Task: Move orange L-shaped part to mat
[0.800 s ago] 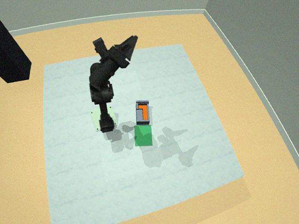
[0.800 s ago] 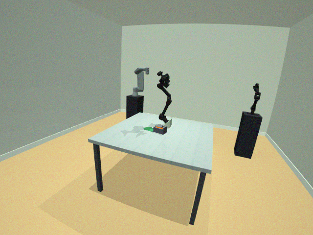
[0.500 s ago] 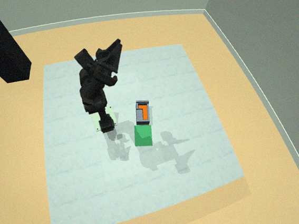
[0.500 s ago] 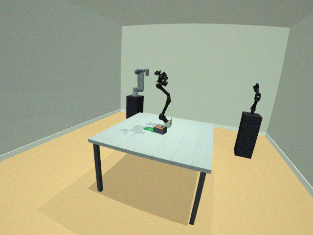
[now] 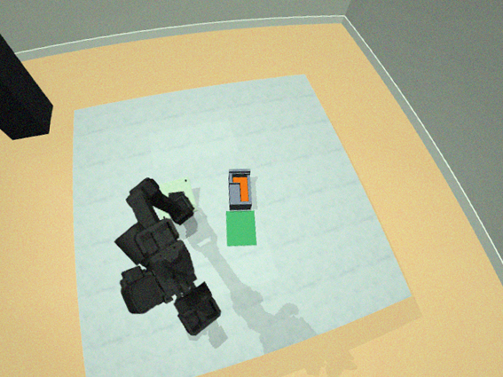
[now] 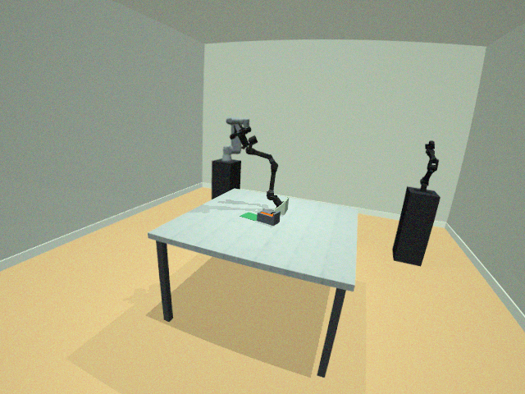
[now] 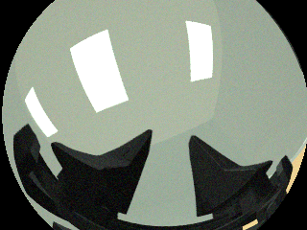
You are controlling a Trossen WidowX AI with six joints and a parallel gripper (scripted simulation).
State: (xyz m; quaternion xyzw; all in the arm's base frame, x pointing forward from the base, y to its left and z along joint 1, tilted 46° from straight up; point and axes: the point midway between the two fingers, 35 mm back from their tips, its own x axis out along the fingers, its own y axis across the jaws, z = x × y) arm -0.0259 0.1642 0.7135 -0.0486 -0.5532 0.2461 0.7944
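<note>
Your gripper (image 7: 168, 172) is half closed on nothing (aimed at the ceiling); the orange part (image 5: 242, 188) lies in its tray (image 5: 234, 198).

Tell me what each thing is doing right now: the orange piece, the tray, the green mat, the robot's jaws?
Part: flat in its pocket, not tipped up.
Tray: on the table, part inside.
Mat: flat beside the tray, nothing on it.
Gripper: jaws partly apart, holding nothing, up high and away from the tray, facing the ceiling.
</note>
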